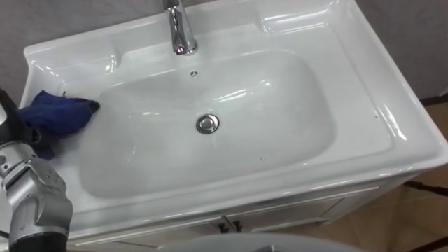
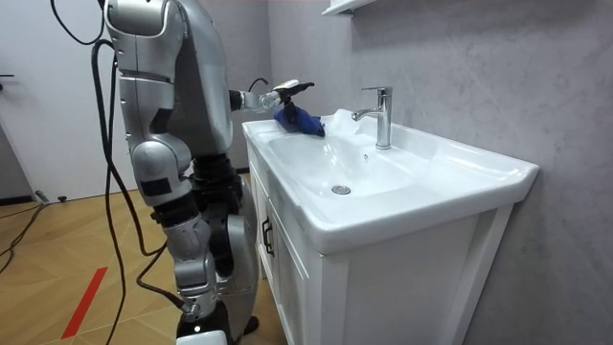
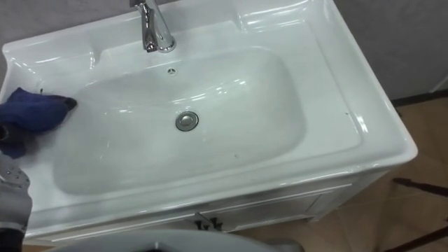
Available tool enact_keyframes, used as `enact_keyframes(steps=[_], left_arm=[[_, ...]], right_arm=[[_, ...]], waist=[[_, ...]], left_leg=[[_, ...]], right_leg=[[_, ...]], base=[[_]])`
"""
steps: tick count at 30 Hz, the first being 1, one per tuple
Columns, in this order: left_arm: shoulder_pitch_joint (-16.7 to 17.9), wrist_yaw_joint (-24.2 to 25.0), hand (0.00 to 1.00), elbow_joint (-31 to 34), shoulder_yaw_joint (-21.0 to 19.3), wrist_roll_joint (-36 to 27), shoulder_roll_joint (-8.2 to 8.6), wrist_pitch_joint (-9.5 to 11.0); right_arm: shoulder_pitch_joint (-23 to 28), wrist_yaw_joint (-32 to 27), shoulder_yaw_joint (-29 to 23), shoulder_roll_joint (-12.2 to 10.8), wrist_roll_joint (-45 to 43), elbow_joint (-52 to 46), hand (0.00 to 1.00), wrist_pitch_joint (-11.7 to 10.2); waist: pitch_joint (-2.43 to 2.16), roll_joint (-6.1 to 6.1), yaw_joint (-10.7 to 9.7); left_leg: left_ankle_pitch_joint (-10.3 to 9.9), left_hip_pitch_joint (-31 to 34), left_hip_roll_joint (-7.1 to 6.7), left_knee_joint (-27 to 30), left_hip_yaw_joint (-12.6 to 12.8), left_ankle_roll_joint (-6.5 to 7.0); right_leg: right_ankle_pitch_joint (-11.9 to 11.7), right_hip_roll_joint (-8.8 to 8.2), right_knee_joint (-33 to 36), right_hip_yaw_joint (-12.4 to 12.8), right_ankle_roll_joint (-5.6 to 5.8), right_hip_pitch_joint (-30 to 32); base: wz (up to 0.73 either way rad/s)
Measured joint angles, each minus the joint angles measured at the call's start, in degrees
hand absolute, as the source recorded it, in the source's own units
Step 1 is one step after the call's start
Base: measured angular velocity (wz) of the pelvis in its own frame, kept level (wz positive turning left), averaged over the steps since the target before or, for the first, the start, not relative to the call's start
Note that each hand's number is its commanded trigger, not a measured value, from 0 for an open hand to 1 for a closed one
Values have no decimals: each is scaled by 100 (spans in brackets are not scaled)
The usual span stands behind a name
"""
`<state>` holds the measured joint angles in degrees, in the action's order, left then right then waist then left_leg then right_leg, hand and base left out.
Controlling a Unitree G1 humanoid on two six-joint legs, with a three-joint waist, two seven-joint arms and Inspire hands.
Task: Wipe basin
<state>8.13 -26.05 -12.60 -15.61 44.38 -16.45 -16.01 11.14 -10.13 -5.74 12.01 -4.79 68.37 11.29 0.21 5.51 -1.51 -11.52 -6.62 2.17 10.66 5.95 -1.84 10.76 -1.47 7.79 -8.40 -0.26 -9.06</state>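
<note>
Bright, soft light from above over the basin (image 1: 364,84). Leaves white streaks of glare along the far rim and the right rim, and fainter ones inside the bowl behind the drain (image 1: 207,124). Small strong highlights on the tap (image 1: 180,35), with dark reflections beside them. Weak grey shading on the near slope of the bowl. Cloth (image 1: 59,112) very dark against the white, folds hard to read. In the room view, even light on the wall (image 2: 460,67) and floor (image 2: 57,240); darker under the basin's rim, on the cabinet (image 2: 412,278).
</note>
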Motion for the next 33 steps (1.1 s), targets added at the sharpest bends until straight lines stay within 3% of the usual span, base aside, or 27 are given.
enact_keyframes(steps=[3,6,10,14,17,20,26,33], left_arm=[[1,7,0,-44,-2,-755,76,4],[8,61,0,-148,1,-1964,259,8],[23,121,0,-230,3,-3107,254,67],[14,164,0,-611,-19,-4076,198,745],[-2,278,0,-831,-59,-4257,147,1040],[-11,422,0,-972,-131,-4258,138,1209],[-140,632,0,-1285,-232,-4259,105,1400],[-203,752,0,-1343,-246,-4307,91,1460]], right_arm=[[-48,-45,-3,-1,-3,2,0,-3],[-81,-54,-2,-2,68,3,0,-7],[-82,-99,1,-10,222,-4,0,-3],[-113,-115,-31,-16,215,-7,0,-57],[-102,-114,-32,-33,220,-5,0,-76],[-95,-98,-54,-31,218,2,0,-77],[-94,-85,-56,-32,195,21,0,-133],[-89,-87,-57,-32,199,25,0,-144]], waist=[[-11,9,18],[-17,-10,9],[-16,-8,22],[-19,-12,27],[-21,-9,21],[-25,-5,27],[-34,7,22],[-47,17,21]], left_leg=[[0,-14,-1,-11,0,0],[1,-34,0,-25,3,1],[5,-98,-8,-27,-4,8],[17,-204,-44,-39,5,27],[19,-229,-48,-26,7,29],[20,-267,-45,-29,32,30],[27,-298,-45,-28,23,36],[29,-306,-46,-19,19,38]], right_leg=[[3,3,10,25,2,-1],[3,9,12,32,2,-6],[24,-6,49,30,5,-80],[142,-43,156,43,26,-101],[174,-53,221,44,25,-97],[182,-52,261,69,21,-99],[201,-54,306,66,18,-121],[199,-55,306,56,18,-137]], base=[[0],[0],[3],[1],[0],[-5],[0],[0]])
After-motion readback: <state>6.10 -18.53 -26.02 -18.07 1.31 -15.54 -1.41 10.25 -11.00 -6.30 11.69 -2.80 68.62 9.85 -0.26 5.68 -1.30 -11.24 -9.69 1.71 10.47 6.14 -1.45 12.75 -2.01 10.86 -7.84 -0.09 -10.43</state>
